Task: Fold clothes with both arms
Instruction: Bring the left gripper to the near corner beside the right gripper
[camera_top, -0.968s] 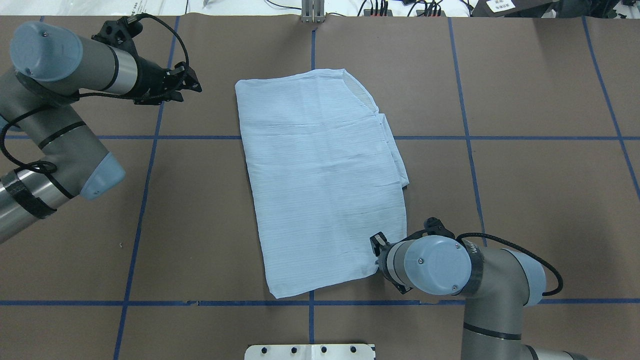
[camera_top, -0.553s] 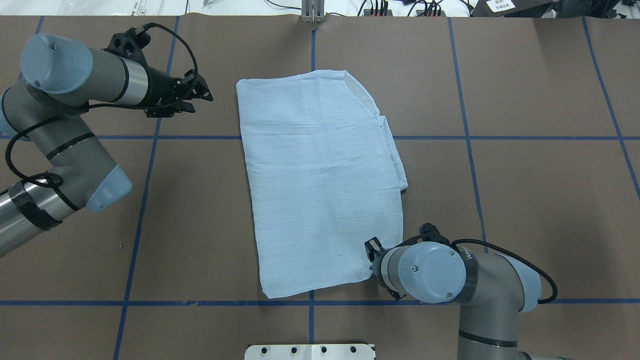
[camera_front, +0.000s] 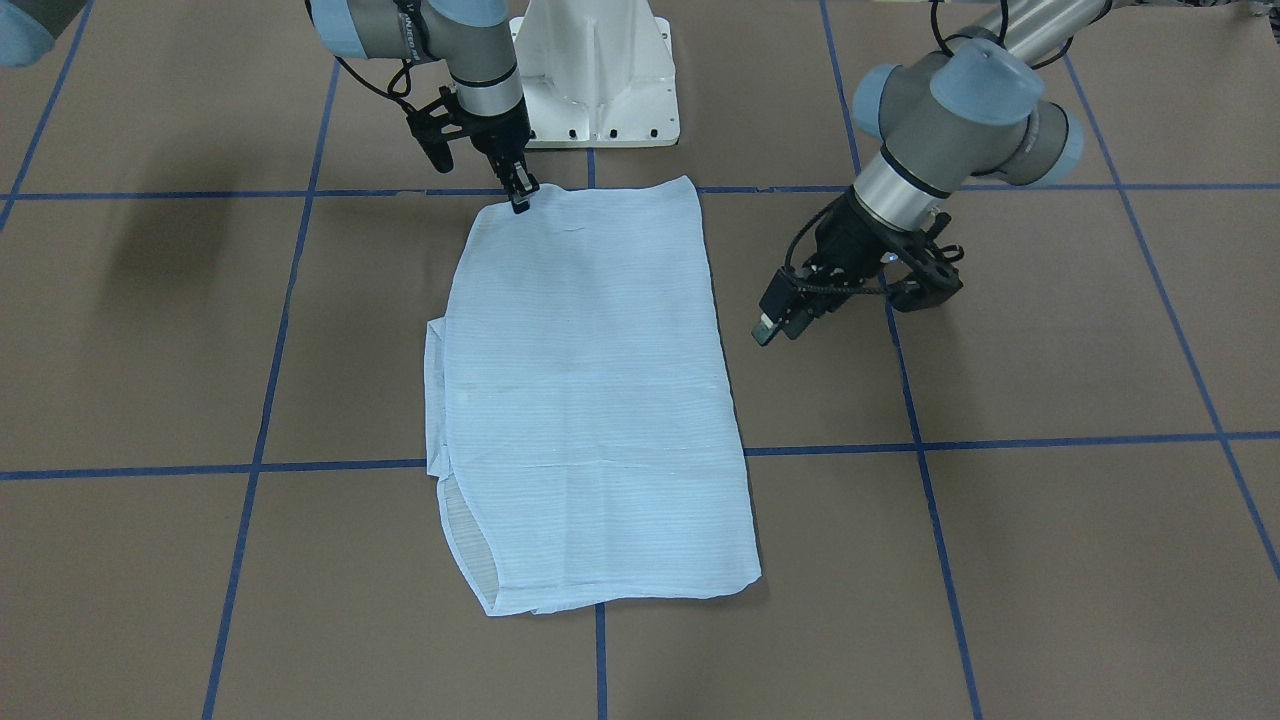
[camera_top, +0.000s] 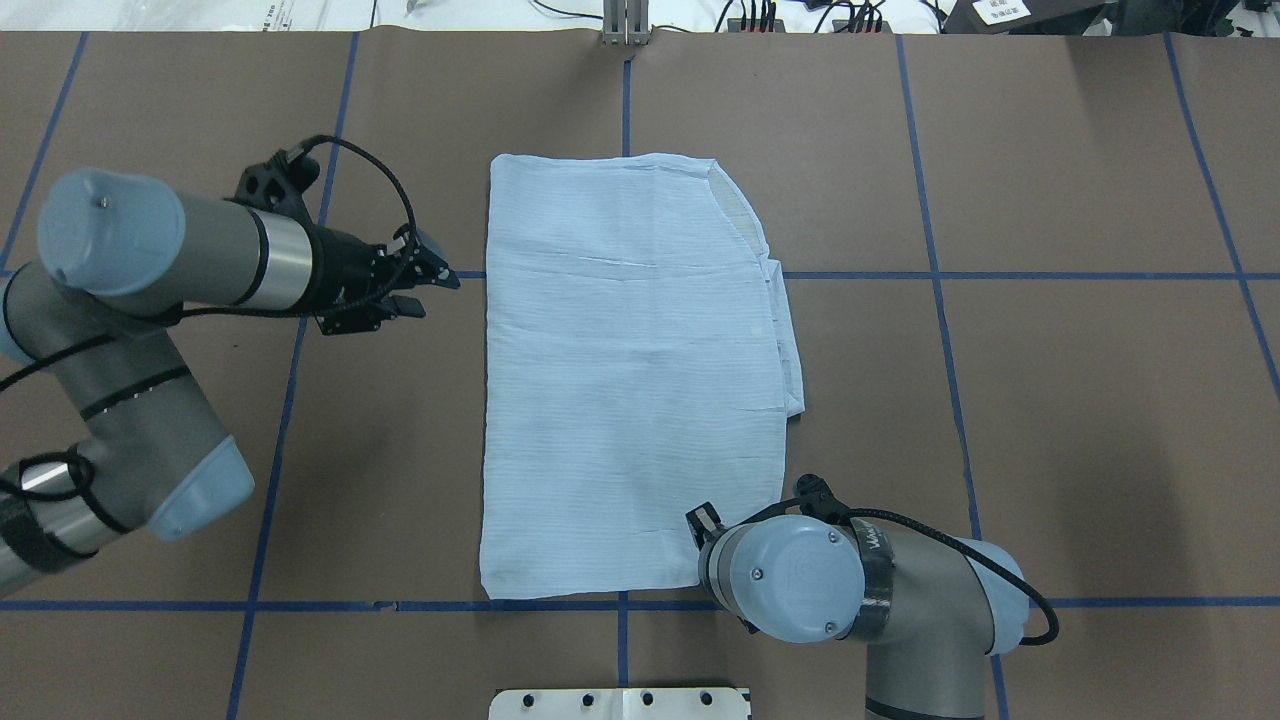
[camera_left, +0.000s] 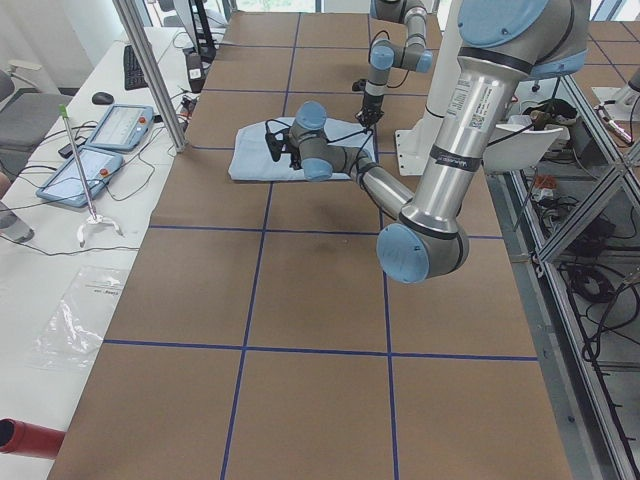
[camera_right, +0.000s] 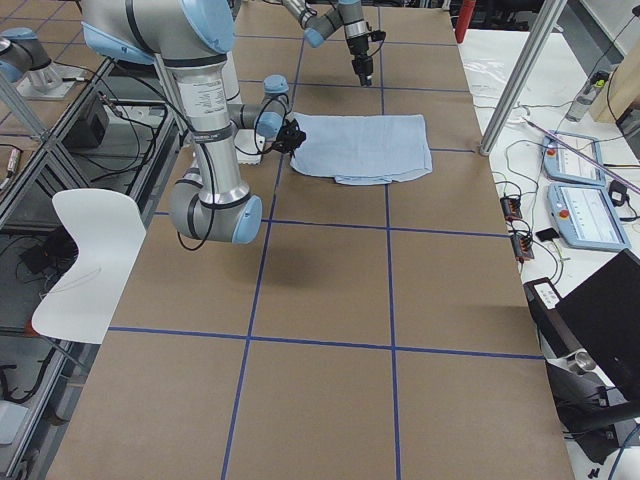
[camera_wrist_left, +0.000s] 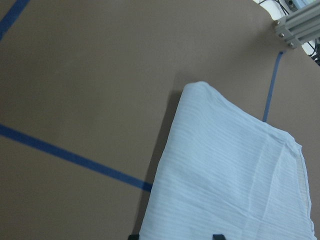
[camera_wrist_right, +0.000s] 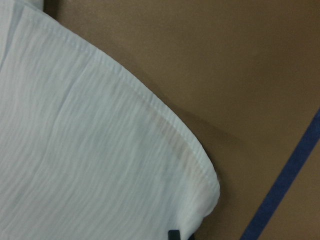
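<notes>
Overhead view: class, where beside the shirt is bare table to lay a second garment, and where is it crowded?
The widest bare table lies on the robot's right of the shirt, beyond its layered edge. On the shirt's left, the open left gripper hovers near the edge. Its near right corner is crowded: the right gripper grips it.

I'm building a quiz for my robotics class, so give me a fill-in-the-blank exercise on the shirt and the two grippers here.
1. The shirt lies on a brown table marked with ___ tape lines.
2. The right gripper sits at a ___ of the shirt.
3. The left gripper is beside the shirt, off the cloth, its jaws ___.
Missing words: blue; corner; open.
</notes>
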